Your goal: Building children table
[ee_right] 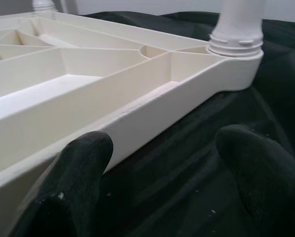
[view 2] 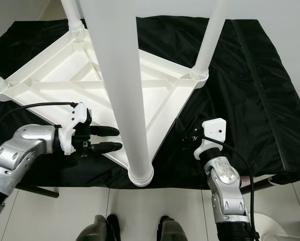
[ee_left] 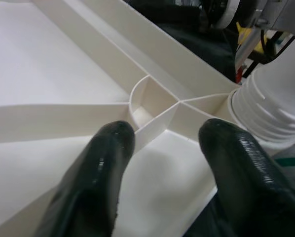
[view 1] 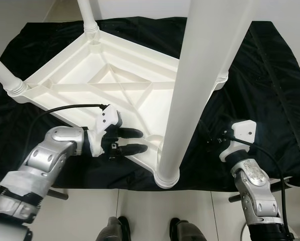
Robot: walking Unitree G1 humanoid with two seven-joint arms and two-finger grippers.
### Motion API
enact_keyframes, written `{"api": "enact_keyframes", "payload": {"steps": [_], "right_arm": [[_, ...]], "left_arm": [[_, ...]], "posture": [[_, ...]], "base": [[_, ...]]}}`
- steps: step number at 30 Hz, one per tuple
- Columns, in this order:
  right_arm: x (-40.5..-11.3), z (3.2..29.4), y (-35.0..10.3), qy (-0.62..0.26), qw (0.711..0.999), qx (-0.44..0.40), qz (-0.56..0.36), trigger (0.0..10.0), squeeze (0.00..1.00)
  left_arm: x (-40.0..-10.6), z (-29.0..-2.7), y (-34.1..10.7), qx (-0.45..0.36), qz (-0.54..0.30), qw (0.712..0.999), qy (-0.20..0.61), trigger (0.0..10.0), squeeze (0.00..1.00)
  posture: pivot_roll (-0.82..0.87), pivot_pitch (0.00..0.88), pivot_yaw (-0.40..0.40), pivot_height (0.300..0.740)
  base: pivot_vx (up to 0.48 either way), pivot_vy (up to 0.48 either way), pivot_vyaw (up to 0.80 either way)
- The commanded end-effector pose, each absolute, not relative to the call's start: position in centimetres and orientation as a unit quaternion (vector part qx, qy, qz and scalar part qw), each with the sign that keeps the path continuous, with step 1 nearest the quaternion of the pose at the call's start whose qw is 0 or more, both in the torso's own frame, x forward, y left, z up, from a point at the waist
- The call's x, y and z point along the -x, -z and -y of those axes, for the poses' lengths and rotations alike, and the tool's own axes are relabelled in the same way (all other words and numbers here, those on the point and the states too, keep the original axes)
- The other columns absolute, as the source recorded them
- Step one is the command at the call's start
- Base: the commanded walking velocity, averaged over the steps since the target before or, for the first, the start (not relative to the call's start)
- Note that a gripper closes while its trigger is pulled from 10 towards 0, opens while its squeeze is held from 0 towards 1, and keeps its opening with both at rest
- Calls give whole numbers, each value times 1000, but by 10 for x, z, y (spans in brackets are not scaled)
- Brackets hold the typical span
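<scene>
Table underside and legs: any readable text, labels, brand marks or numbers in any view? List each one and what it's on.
None readable.
White table top, upside down on the black cloth: plain ribbed plastic, no moulded text visible.
Legs: plain white, unmarked.
Left gripper and right gripper: no legible markings on the fingers or white wrist housings.
Clutter beyond the table edge in the left wrist view: too blurred to tell whether it carries any print.
</scene>
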State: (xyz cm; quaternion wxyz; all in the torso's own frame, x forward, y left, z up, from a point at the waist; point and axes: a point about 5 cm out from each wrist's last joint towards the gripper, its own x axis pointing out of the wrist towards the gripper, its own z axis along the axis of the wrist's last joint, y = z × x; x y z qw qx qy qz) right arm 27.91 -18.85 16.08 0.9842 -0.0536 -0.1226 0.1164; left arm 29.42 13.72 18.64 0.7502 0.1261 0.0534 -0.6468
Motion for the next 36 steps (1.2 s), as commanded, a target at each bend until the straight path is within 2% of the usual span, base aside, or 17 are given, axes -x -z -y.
{"api": "enact_keyframes", "payload": {"steps": [1, 2, 3, 4, 5, 21, 29, 33, 34, 36], "right_arm": [[-277, 190, -157, -119, 985, 53, 113, 10000, 0], [-277, 190, -157, -119, 985, 53, 113, 10000, 0], [-277, 191, -157, -119, 985, 54, 112, 10000, 0], [-277, 191, -157, -119, 985, 54, 112, 10000, 0], [-276, 191, -156, -118, 985, 54, 111, 10000, 0], [-281, 193, -158, -120, 985, 58, 111, 10000, 0], [-282, 192, -159, -122, 984, 60, 112, 10000, 0], [-281, 194, -159, -119, 985, 62, 111, 10000, 0], [-281, 194, -159, -119, 985, 62, 111, 10000, 0], [-281, 194, -159, -119, 985, 61, 111, 10000, 0]], "left_arm": [[-280, -140, -184, -122, -73, 687, 713, 10000, 1000], [-280, -140, -184, -122, -73, 687, 713, 10000, 1000], [-278, -144, -183, -132, -78, 682, 715, 10000, 906], [-278, -144, -183, -132, -78, 682, 715, 10000, 906], [-276, -146, -182, -152, -75, 680, 713, 10000, 0], [-277, -152, -163, -284, -79, 668, 683, 10000, 0], [-286, -153, -155, -296, -87, 682, 663, 10000, 0], [-294, -155, -154, -287, -91, 704, 644, 10000, 0], [-296, -155, -153, -282, -90, 711, 638, 7647, 0], [-297, -156, -153, -280, -90, 715, 634, 7647, 0]], "posture": [[-133, 221, 79, 740], [-133, 221, 79, 740], [-136, 220, 75, 740], [-136, 220, 75, 740], [-134, 220, 72, 740], [-121, 227, 58, 740], [-125, 232, 61, 740], [-127, 233, 61, 740], [-128, 235, 61, 740], [-128, 235, 61, 740]], "base": [[0, 0, 0], [0, 0, 0], [0, 0, 0], [0, 0, 0], [0, 0, 0], [0, 0, 0], [0, 0, 0], [0, 0, 0], [0, 0, 0], [0, 0, 0]]}}
